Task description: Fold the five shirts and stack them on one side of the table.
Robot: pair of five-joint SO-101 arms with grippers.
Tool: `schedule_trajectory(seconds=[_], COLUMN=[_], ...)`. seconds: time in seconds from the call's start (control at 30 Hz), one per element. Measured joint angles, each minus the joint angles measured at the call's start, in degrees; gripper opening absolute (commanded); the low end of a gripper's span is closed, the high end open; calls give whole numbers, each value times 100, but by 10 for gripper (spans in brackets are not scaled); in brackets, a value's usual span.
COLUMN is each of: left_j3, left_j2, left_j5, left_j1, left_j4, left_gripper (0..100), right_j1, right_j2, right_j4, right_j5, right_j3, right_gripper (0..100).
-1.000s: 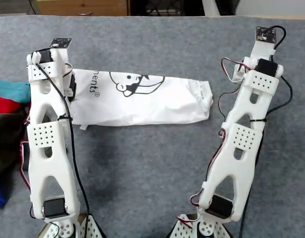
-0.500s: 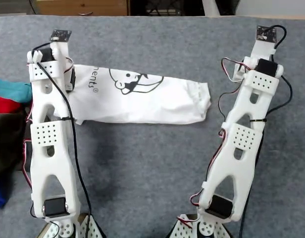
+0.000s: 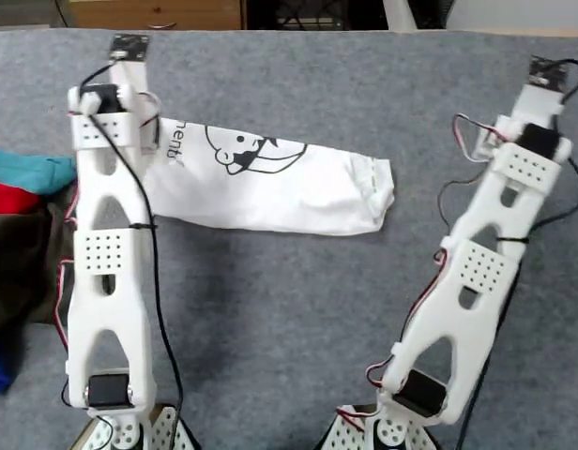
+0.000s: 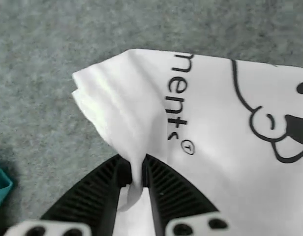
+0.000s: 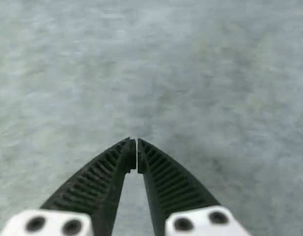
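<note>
One white shirt [image 3: 270, 183], folded long, is laid across the grey table [image 3: 298, 309]; its end is pinched by the left gripper [image 4: 135, 169]; the right gripper [image 5: 136, 155] is held closed, empty, above the table, well apart.

The high view looks down at a slant over the table [image 3: 289, 309]. The left wrist view sits close behind the left claw [image 4: 135, 169], facing past its tips onto the white shirt [image 4: 230, 147], which the high view also takes in. The right wrist view, equally close behind the right claw [image 5: 136, 147], faces the table ahead of it.
</note>
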Motion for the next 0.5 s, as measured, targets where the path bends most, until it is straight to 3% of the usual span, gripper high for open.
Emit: schedule_trajectory(seconds=[0.5], left_j3=[26], left_j2=[0], left_j5=[0], left_j1=[176], left_j4=[0], left_gripper=[29], right_j1=[97], right_j2=[0], right_j4=[-44], right_j5=[0], right_j3=[0], right_gripper=[15])
